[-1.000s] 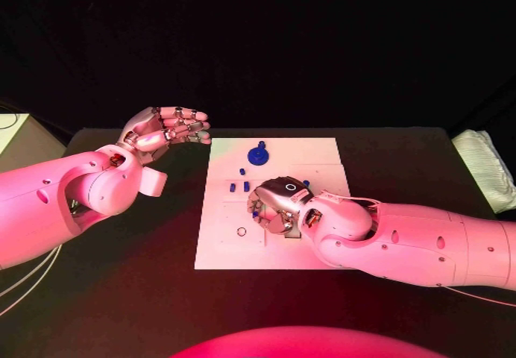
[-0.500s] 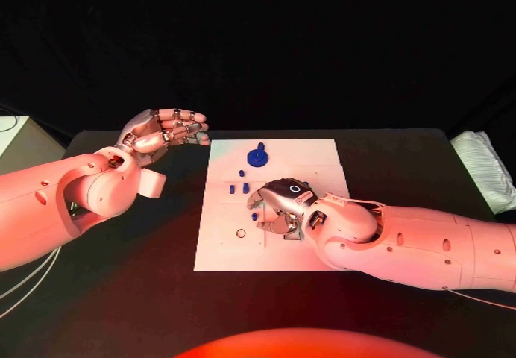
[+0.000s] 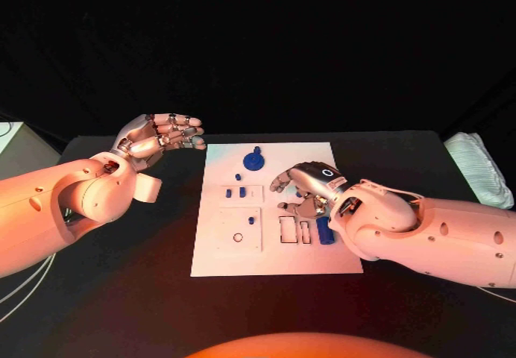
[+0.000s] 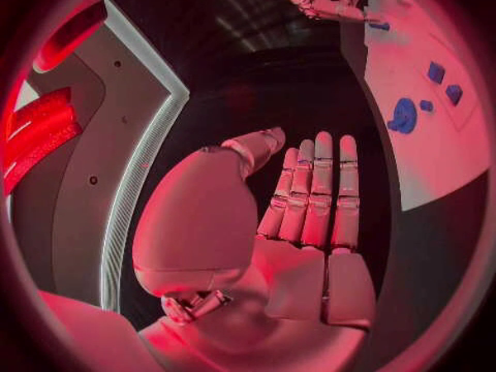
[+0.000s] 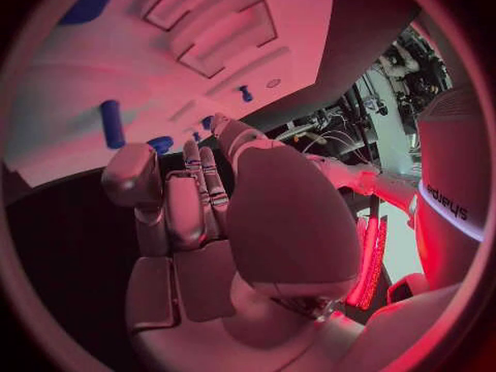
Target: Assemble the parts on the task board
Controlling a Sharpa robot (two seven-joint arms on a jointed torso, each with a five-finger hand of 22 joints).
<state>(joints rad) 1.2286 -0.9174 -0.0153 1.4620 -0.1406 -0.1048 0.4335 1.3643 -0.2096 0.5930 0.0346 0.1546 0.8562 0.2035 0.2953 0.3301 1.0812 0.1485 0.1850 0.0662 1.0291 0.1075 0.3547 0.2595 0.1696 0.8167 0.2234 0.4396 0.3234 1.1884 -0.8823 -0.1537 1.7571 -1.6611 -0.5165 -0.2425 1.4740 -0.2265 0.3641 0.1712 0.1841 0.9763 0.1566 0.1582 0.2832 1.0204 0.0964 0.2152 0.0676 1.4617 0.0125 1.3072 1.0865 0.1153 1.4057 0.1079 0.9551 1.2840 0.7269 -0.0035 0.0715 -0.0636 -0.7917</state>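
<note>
Task board lies flat in the middle of the black tabletop, small blue parts scattered on its far half and a blue block near its right edge. Left hand hangs raised off the board's far-left corner, fingers loosely curled, grasping nothing, much as a second ago. Right hand hovers over the board's right side, fingers apart and empty; it has lifted and shifted right, uncovering the blue block.
</note>
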